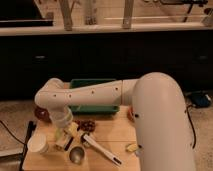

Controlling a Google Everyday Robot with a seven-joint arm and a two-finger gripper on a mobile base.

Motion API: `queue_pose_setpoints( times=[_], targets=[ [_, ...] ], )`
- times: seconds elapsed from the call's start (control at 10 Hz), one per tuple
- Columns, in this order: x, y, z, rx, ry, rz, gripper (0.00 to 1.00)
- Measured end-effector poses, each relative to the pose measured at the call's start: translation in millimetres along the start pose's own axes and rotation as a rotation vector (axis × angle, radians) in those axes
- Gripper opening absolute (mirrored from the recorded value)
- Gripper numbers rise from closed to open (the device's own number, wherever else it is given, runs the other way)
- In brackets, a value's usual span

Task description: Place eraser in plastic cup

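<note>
The plastic cup (38,144) is a cream-white tumbler standing upright near the front left corner of the wooden table (115,137). My gripper (65,138) hangs from the white arm (85,96) just right of the cup, low over the table, between the cup and a shiny metal cup (76,155). A pale yellowish piece (72,129) sits at the gripper; I cannot tell whether it is the eraser or whether it is held.
A green tray (93,100) lies at the back of the table under the arm. A dark brown item (88,124), a white utensil with a dark end (101,150) and a small yellow item (131,147) lie to the right. A reddish object (41,114) sits at the back left.
</note>
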Motion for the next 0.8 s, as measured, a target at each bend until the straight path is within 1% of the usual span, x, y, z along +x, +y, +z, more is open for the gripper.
queue_pose_setpoints(
  times=[0.6, 0.8],
  targets=[
    [-1.0, -19.2, -1.4, 0.011, 0.017, -0.067, 0.00],
    [-0.2, -25.0, -3.7, 0.036, 0.035, -0.088, 0.00]
  ],
)
